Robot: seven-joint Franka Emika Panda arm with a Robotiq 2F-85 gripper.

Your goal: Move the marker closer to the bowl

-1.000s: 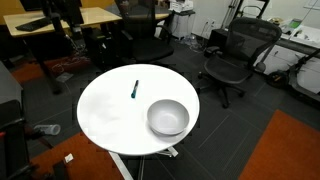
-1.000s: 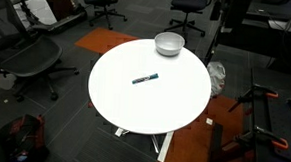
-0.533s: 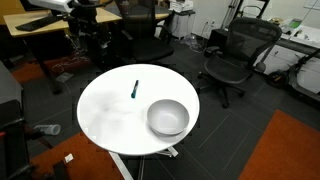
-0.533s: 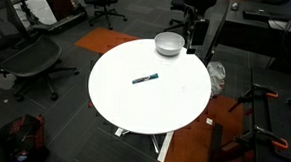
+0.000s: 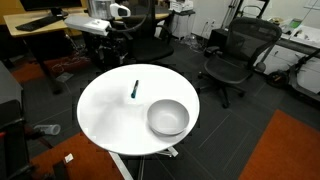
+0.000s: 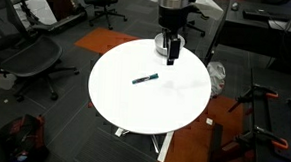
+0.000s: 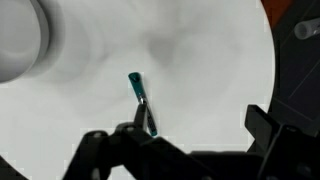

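The marker (image 6: 145, 79) is a thin teal-blue stick lying flat near the middle of the round white table (image 6: 134, 105). It also shows in an exterior view (image 5: 135, 89) and in the wrist view (image 7: 140, 101). The white bowl (image 5: 168, 117) stands on the table near its edge and shows at the upper left of the wrist view (image 7: 18, 40). My gripper (image 6: 172, 55) hangs above the table roughly over the marker. Its jaws (image 7: 195, 135) are open and empty, and the marker lies near the left finger, apart from it.
Black office chairs (image 5: 232, 55) stand around the table, one close on the other side (image 6: 26, 60). Desks with monitors (image 5: 50, 18) stand at the back. The robot's arm (image 5: 98, 24) reaches in over the table's far edge.
The arm has swung in from outside the view and now stands over the table. The marker and the bowl have not moved.
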